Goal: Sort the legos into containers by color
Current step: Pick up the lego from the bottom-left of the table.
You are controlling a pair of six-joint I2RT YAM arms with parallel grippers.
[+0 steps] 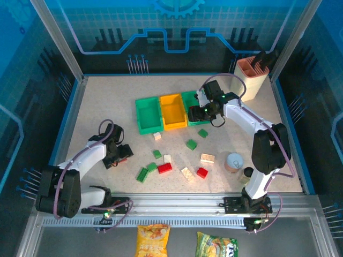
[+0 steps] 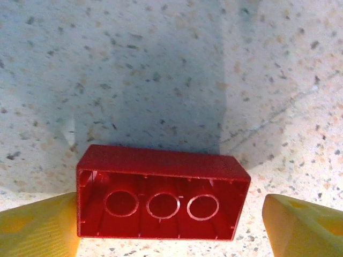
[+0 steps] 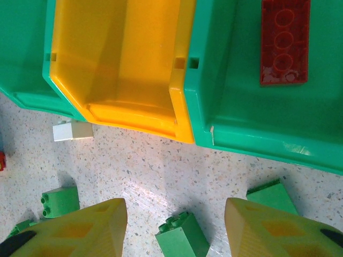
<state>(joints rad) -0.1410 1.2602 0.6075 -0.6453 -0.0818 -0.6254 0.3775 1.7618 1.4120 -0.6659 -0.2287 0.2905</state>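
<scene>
Brackets a red brick [image 2: 161, 193] with the left pincer [image 1: 122, 153], spread open at the left of the table [image 1: 96, 107]: left finger [image 2: 37, 227] touching the brick's end, right finger [image 2: 300, 225] apart, hollow side toward the wrist camera. Hangs the right pincer [image 3: 177, 214] open as well, gripping nothing, over the right green bin. Shows a second red brick [image 3: 285, 43] flat in the right green bin [image 3: 230, 118], next to the yellow bin [image 3: 134, 115], with a white brick [image 3: 72, 130] just beside the bins' front.
</scene>
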